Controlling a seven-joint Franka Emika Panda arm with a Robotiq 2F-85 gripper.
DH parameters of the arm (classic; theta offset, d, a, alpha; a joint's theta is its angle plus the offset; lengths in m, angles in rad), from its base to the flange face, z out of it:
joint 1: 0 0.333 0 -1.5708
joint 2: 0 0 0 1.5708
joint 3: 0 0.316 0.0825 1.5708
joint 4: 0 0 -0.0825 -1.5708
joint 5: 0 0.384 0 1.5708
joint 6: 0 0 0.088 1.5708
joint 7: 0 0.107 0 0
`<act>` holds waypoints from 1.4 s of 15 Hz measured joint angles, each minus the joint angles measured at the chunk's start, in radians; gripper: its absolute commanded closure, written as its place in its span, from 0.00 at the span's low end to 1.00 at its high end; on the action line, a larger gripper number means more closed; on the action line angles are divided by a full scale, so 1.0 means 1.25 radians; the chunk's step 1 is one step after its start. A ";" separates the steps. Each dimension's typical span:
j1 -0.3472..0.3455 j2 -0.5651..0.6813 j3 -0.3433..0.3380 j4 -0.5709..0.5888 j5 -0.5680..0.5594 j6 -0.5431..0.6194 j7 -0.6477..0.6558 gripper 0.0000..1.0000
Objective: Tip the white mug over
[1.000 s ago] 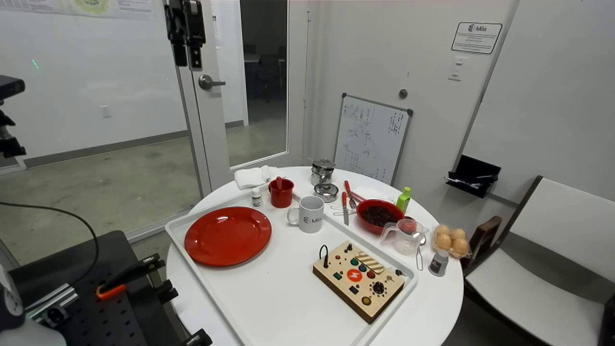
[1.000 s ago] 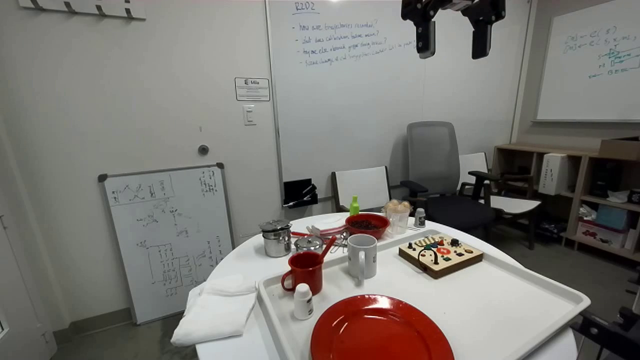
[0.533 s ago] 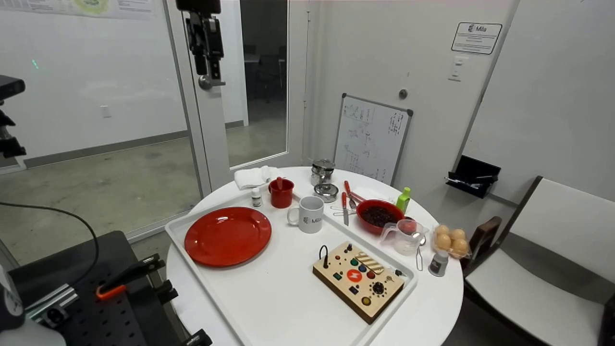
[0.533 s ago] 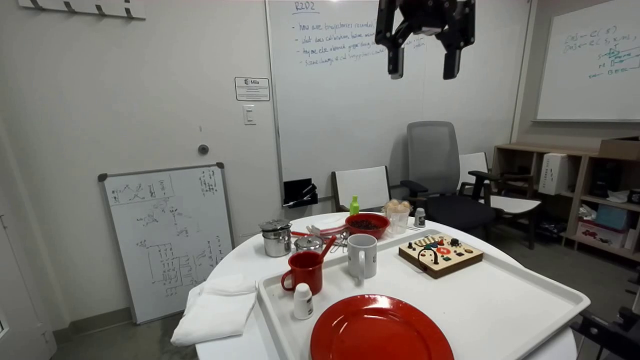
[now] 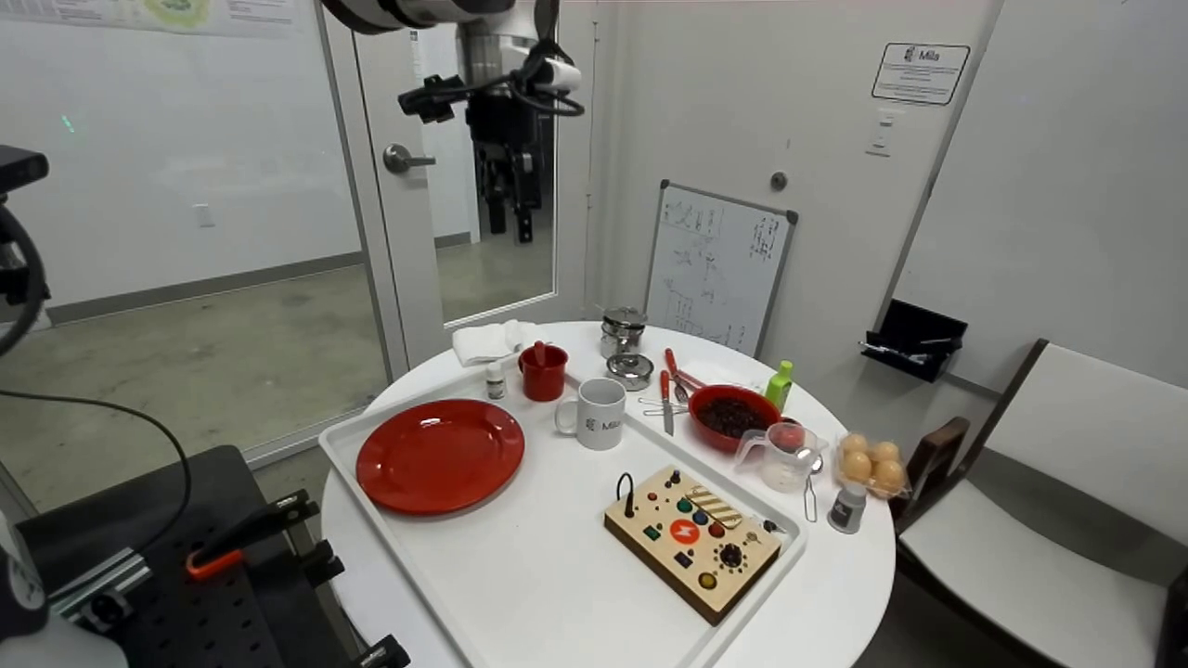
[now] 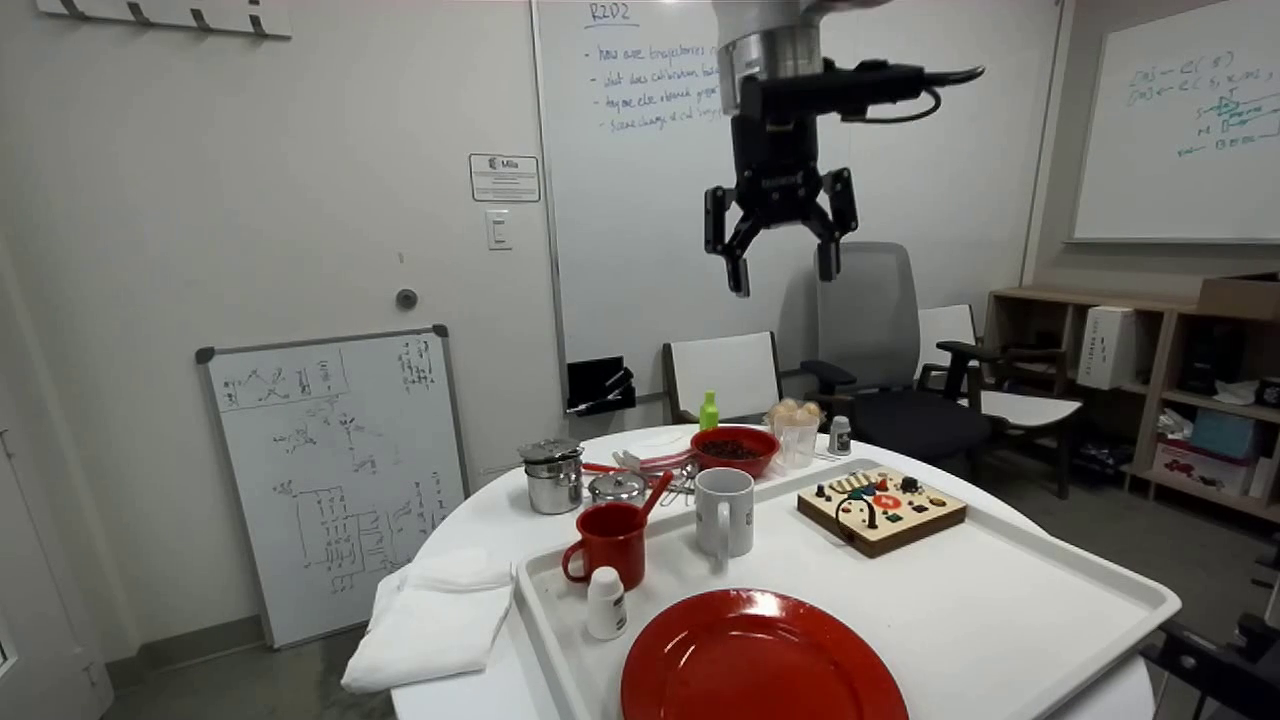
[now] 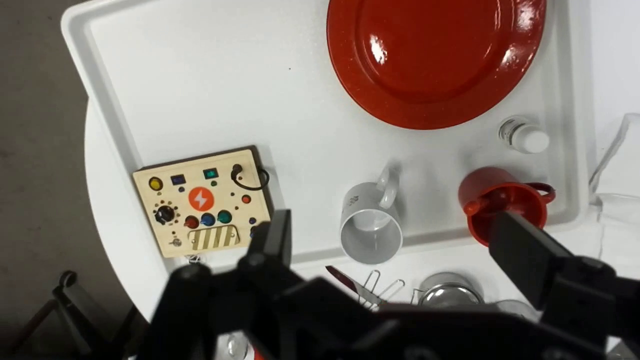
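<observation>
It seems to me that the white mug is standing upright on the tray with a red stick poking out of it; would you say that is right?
Not quite: the red stick pokes out of the red mug, not the white mug, as both exterior views and the wrist view show. The white mug is indeed standing upright on the tray.

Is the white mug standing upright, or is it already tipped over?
Upright: in both exterior views, the white mug stands on its base, rim facing up.

Black fingers (image 6: 829,260), silvery collar (image 6: 775,58), looped cable (image 5: 559,112)
</observation>
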State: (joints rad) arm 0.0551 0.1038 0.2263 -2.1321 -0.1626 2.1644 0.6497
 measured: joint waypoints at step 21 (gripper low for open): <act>0.103 0.371 -0.158 0.263 0.064 0.106 -0.005 0.00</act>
State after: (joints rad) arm 0.1838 0.5681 0.0290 -1.8029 -0.0825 2.2963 0.6434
